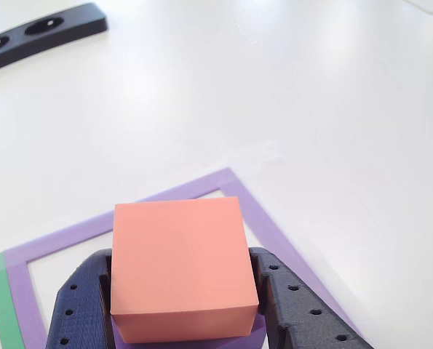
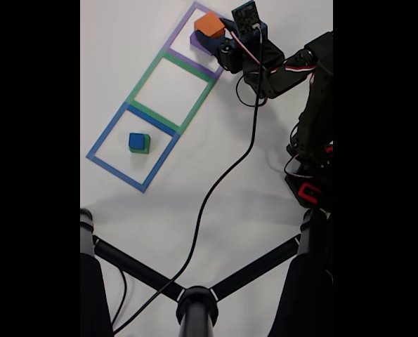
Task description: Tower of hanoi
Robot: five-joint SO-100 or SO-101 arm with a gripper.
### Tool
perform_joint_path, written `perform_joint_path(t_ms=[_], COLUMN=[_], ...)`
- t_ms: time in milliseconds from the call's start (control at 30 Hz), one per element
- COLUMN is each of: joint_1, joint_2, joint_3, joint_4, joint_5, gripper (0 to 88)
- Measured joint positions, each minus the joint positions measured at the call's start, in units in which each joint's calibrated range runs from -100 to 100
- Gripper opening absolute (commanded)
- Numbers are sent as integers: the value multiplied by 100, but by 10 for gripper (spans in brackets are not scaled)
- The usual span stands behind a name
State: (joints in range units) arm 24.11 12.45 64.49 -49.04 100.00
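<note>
The orange cube (image 1: 178,265) rests on the purple cube (image 1: 257,337), of which just a sliver shows under it in the other view. My gripper (image 1: 181,256) is shut on the orange cube, one dark finger pressed on each side. In the fixed view the orange cube (image 2: 209,24) tops the purple cube (image 2: 195,41) inside the purple square outline (image 2: 183,26), with the gripper (image 2: 211,35) reaching in from the right. The small blue cube (image 2: 137,140) sits on the green cube (image 2: 145,149) inside the blue square outline (image 2: 107,138).
A green square outline (image 2: 144,74) lies between the purple and blue ones. A black strip with round holes (image 1: 38,33) lies at the far left. A black cable (image 2: 226,175) runs across the white table, and black tripod legs (image 2: 194,295) stand at the bottom.
</note>
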Motion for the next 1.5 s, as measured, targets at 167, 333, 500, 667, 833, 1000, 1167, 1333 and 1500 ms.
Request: perform_joint_path(t_ms=[167, 333, 500, 667, 833, 1000, 1167, 1333, 1500], joint_1=[-8, -156, -213, -213, -213, -458, -876, -1343, -1703], joint_2=[-177, -1275, -3005, -4897, -5690, -5707, -5640, -5640, -5648], joint_3=[9, 35, 26, -548, -2167, -4578, -6362, -6989, -7198], joint_4=[233, 1364, 3475, 6461, 9639, 12528, 13997, 14462, 14631], joint_5=[0, 0, 0, 0, 0, 0, 0, 0, 0], gripper=[118, 118, 114, 112, 109, 107, 106, 105, 104])
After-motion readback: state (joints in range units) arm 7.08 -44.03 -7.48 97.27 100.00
